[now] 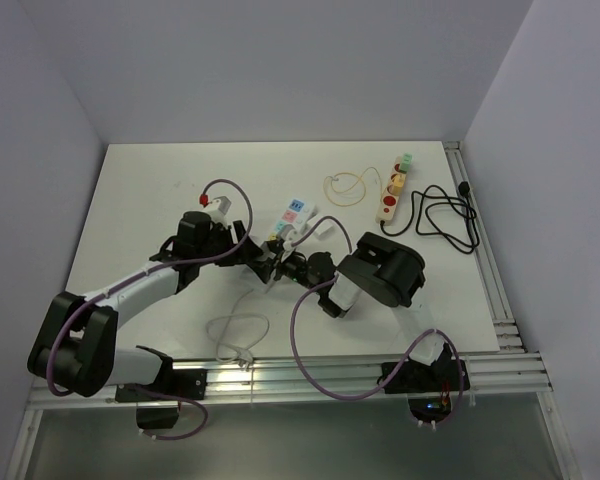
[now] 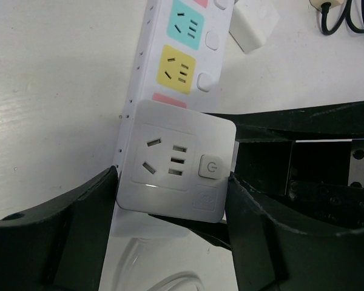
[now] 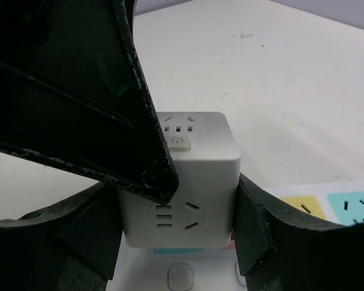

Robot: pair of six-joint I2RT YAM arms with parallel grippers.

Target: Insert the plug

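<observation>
White table (image 1: 160, 200), pale walls (image 1: 280, 60) on three sides, metal rails (image 1: 310, 375) along near edge

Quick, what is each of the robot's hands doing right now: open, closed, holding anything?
Left gripper: fingers closed on the white cube-shaped plastic socket adapter.
Right gripper: opening around the same adapter.

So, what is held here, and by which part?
The white cube adapter, by its side faces, between the left fingers; the right fingers flank it too.
</observation>
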